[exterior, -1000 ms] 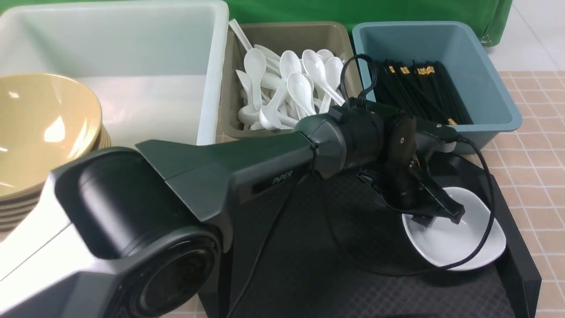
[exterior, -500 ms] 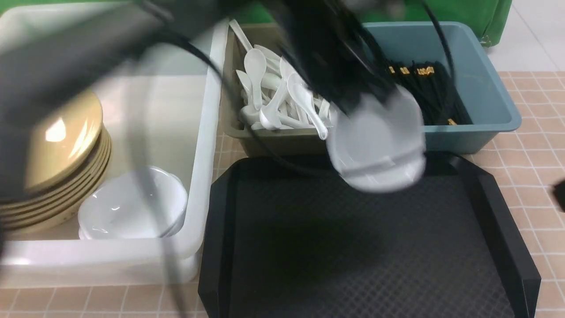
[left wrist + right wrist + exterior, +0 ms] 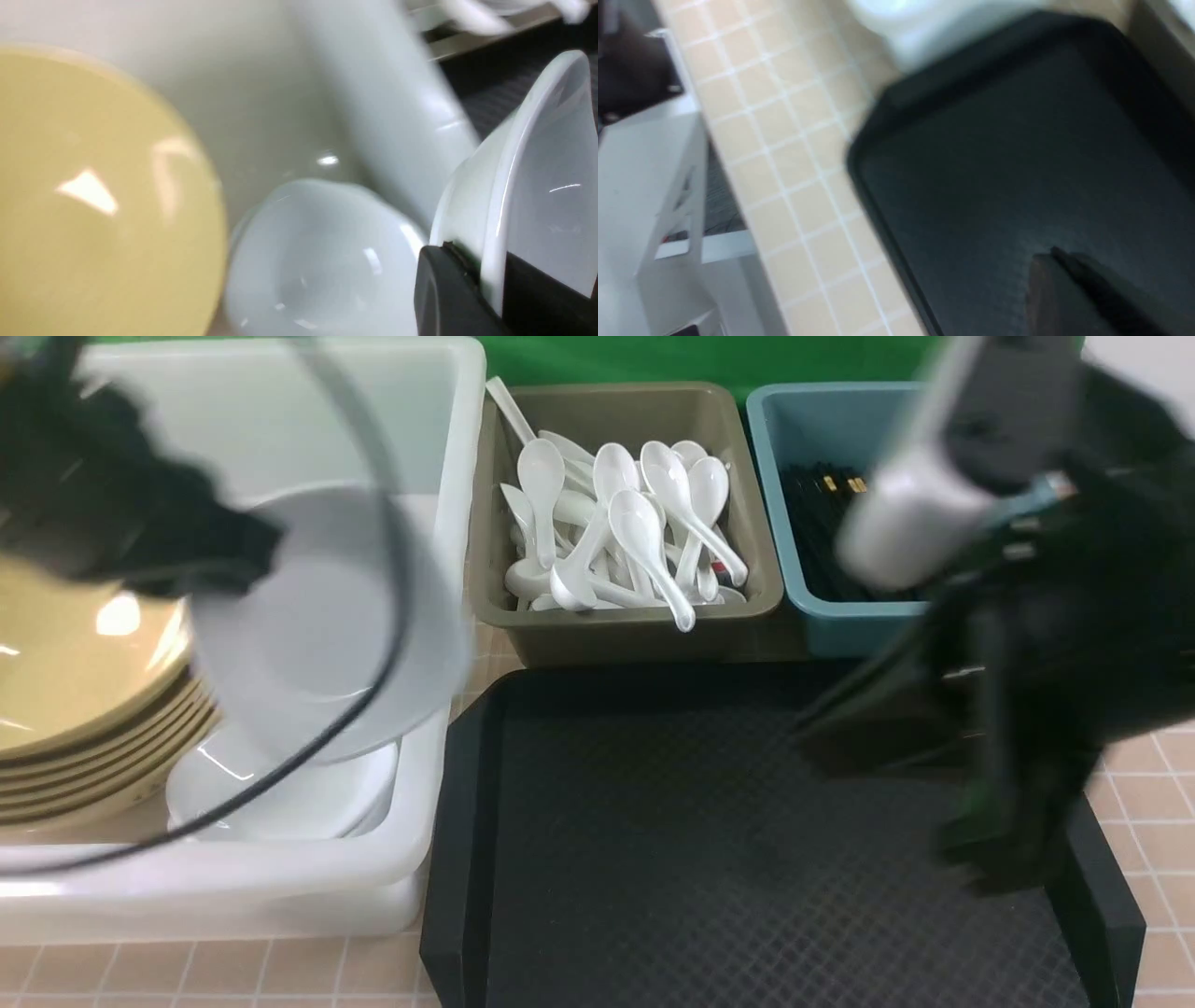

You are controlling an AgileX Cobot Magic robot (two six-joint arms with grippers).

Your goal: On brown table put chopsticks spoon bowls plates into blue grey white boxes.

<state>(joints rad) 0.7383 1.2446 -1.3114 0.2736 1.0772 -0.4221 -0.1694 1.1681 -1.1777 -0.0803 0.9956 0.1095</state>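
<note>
Left tool [image 3: 488,275]: clamped on the rim of a tilted white bowl [image 3: 317,625], mid-left of frame over the white tub [image 3: 448,523]. You see it above the stacked white bowls and beside the tan bowls [image 3: 84,653].

Right tool [image 3: 1057,256]: jaws together, nothing held, over the black tray [image 3: 700,849].

Spoons [image 3: 635,532] fill the grey box [image 3: 625,616]. Chopsticks [image 3: 822,532] lie in the blue box [image 3: 859,630], their gold markings too blurred to read.
</note>
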